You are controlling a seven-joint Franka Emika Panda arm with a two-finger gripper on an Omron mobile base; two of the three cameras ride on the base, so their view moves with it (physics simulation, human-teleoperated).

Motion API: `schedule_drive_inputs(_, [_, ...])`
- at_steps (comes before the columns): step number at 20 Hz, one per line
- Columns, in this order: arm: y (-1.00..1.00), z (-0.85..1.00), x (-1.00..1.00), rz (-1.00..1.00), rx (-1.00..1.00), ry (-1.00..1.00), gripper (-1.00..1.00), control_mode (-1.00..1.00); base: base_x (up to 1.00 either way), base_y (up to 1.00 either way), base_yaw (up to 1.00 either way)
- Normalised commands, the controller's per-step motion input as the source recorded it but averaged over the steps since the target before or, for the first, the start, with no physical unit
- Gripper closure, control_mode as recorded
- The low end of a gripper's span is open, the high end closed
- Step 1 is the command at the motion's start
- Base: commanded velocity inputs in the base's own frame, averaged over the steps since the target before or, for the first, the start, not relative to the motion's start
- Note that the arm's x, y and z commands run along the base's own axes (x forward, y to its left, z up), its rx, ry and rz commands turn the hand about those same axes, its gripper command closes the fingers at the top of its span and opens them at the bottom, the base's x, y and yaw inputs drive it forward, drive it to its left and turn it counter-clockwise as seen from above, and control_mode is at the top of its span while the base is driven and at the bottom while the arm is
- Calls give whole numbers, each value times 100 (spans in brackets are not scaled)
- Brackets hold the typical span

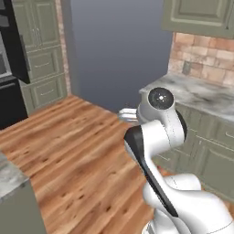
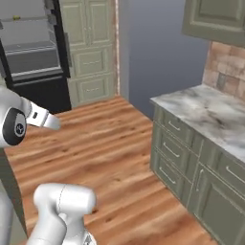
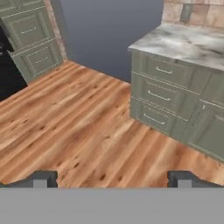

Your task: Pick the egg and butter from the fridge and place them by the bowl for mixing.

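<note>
The gripper (image 3: 112, 179) hangs over bare wooden floor (image 3: 74, 127), its two dark fingertips (image 3: 41, 179) set wide apart near the bottom of the hand view with nothing between them: it is released and carries nothing.

The fridge (image 2: 33, 52) stands at the far left of the room. In the right base view its door is open, showing a plain grey interior with pale shelves (image 2: 31, 47) inside a dark frame. A tiny yellowish speck sits on the upper shelf, but it is too small to tell what it is. In the left base view only a dark edge of the fridge (image 1: 13, 55) shows at the far left. Just to the right of the fridge stands a tall green cabinet (image 2: 91, 48) with panelled doors and drawers, and beyond it a plain blue-grey wall (image 2: 153, 48).

On the right side runs a marble counter (image 2: 210, 117) over green drawers (image 2: 174, 143), with a brick backsplash (image 2: 229, 67) behind it and a green upper cabinet (image 2: 215, 19) above. The hand view looks at the near corner of this counter (image 3: 183, 41) and its drawers (image 3: 162, 94).

The white arm (image 1: 160, 137) is folded close to the base in the middle of the floor, well apart from both the fridge and the counter. A second marble corner (image 1: 9, 176) shows at the near left of the left base view.
</note>
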Motion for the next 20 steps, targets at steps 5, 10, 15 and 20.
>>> schedule_drive_inputs(5, [0,0,0,0,0,0,-100,100,100,-2,50])
schedule_drive_inputs(10, [0,0,0,0,0,0,-100,100,100,-22,39])
schedule_drive_inputs(15, [0,0,0,0,0,0,-100,100,100,-58,23])
schedule_drive_inputs(20, [0,0,0,0,0,0,-100,100,100,-25,26])
